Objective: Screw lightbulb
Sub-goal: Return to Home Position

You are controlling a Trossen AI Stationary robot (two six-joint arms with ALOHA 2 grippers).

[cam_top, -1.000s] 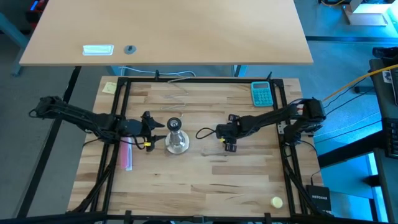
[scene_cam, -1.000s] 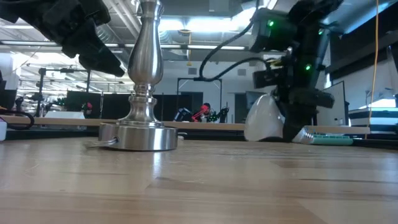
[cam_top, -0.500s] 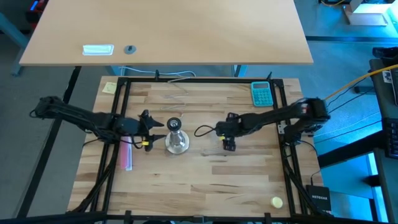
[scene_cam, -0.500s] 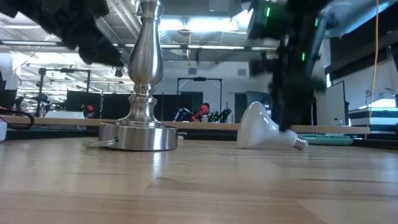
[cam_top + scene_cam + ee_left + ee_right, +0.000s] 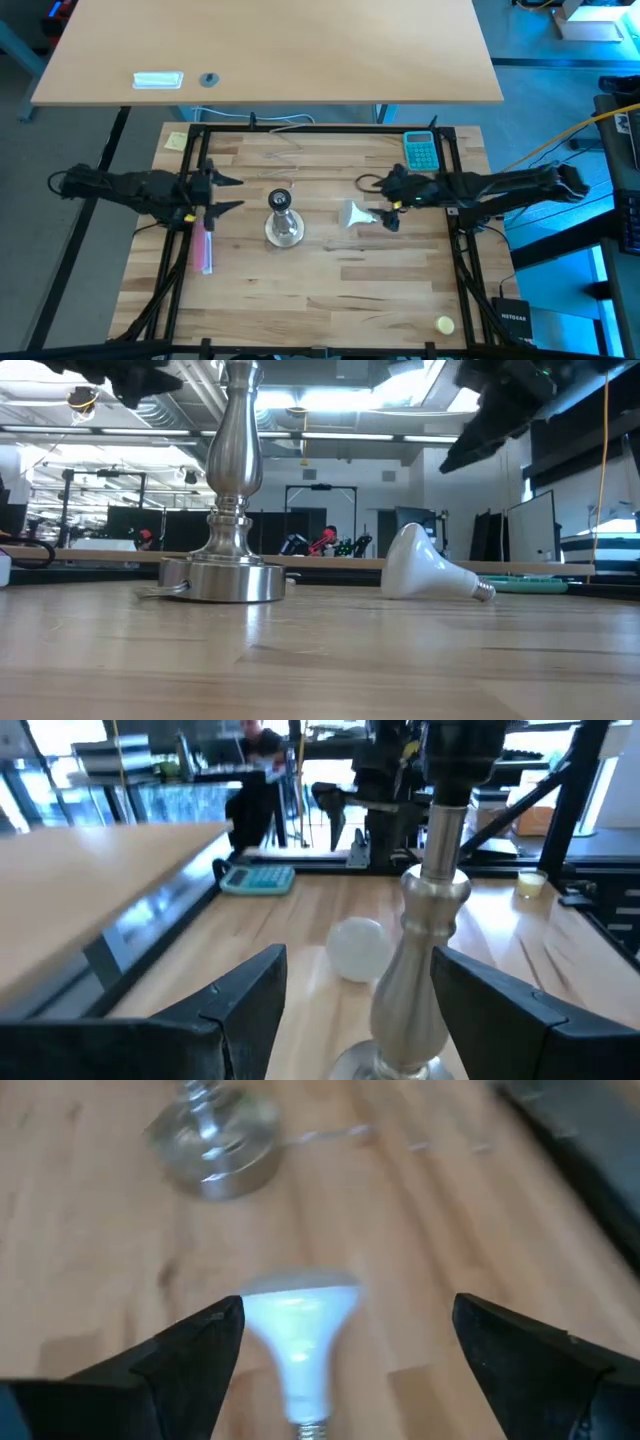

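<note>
The right gripper (image 5: pixel 378 203) is held wide open, empty. The lightbulb (image 5: pixel 352 213) is laid on its side just ahead, screw base toward it. Past that, the silver lamp (image 5: pixel 284 222) is flanked by the left gripper (image 5: pixel 230 194) — likewise open and empty.

lightbulb (image 5: pixel 354 213) on table (image 5: pixel 330 290), right of lamp (image 5: pixel 283 226)

lightbulb (image 5: pixel 352 213): 1 | silver lamp (image 5: pixel 285 231): 1 | calculator (image 5: pixel 421 151): 1 | sticky note (image 5: pixel 176 141): 1
</note>
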